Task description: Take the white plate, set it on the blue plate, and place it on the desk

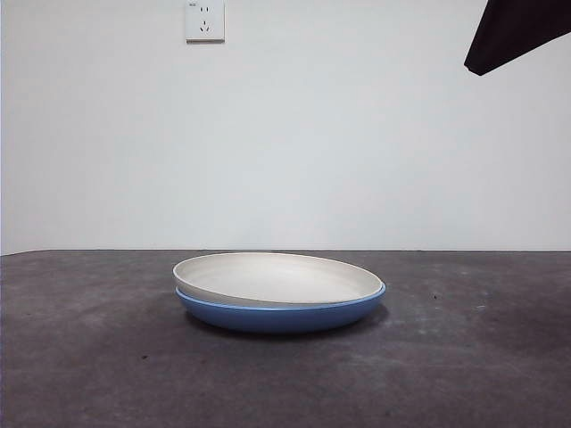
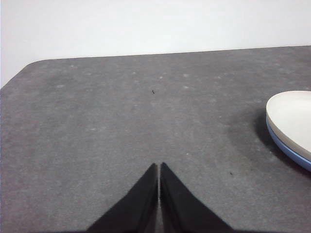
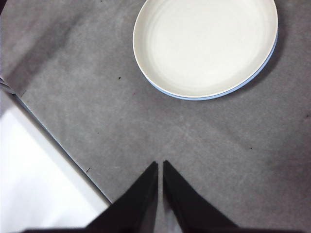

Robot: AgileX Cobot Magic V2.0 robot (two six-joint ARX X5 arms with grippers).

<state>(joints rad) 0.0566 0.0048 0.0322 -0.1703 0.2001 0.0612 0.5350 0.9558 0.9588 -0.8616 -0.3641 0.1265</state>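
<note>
Left gripper: its two black jaws are pressed together tip to tip and hold nothing. It hangs over a bare stretch of the desk, to the left of the plates and apart from them. Only the edge of the stacked plates shows at the side of its wrist view.

Desk: a wide, dark grey, mottled top that runs across the whole front view and meets a white wall at the far edge. A rounded corner of it shows in the left wrist view.

White plate: it sits nested inside the blue plate, near the middle of the desk. It lies slightly tilted, with its left rim raised a little above the blue rim and its right rim sunk level with it. Its inside is bare.

Blue plate: it rests flat on the desk beneath the white plate. Only its outer wall and a thin line of its rim show around the white one.

Right gripper: its jaws are closed against each other and grip nothing. It is raised above the desk, clear of the plates, with most of the stack in view below it. In the front view a black tip at the top right corner is likely this arm.

Wall socket: a white plate on the far wall, upper left.
</note>
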